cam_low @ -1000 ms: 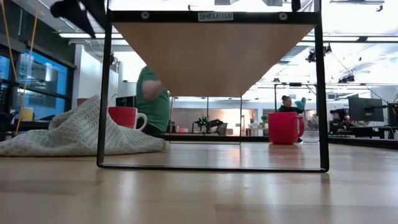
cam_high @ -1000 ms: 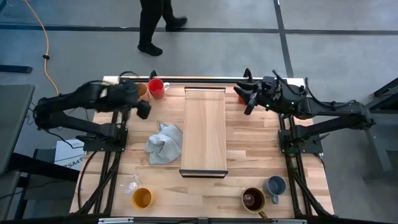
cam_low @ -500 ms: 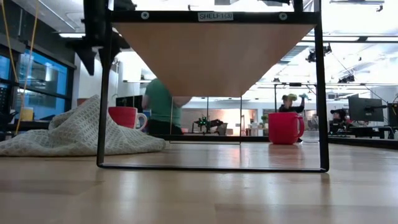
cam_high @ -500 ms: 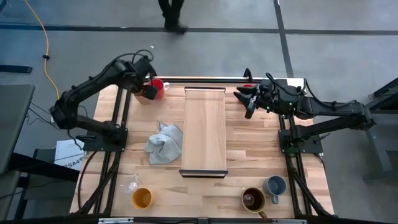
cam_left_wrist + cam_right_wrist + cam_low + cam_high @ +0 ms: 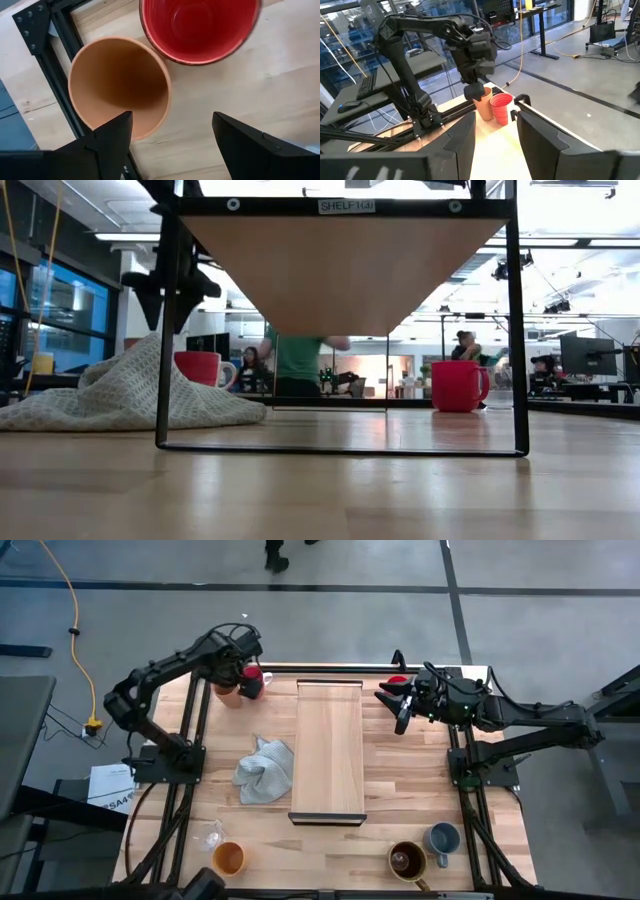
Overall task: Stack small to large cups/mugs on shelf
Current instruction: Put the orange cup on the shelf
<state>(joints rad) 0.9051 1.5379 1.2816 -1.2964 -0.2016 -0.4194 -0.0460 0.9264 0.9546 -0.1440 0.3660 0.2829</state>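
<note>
A peach cup [image 5: 120,85] and a red mug [image 5: 200,25] stand side by side, mouths up, at the table's far left corner. My left gripper [image 5: 172,145] hangs open just above them, pointing down, with its fingers over the peach cup's rim and the bare wood beside it; the low view shows it [image 5: 168,315] clear above the mug [image 5: 200,367]. The shelf [image 5: 330,750] stands bare in the middle of the table. My right gripper [image 5: 398,705] is held level and open at the far right, above a second red mug [image 5: 458,385].
A grey cloth [image 5: 265,770] lies left of the shelf. Near the front edge stand an orange cup [image 5: 228,858], a clear glass [image 5: 210,837], a brown mug [image 5: 407,860] and a blue-grey mug [image 5: 442,837]. Dark frame rails run along the table's sides.
My left gripper has swung from the table's left edge toward the far edge and sunk over the peach cup and red mug, tipping from slanted until it points down. It has stayed open.
</note>
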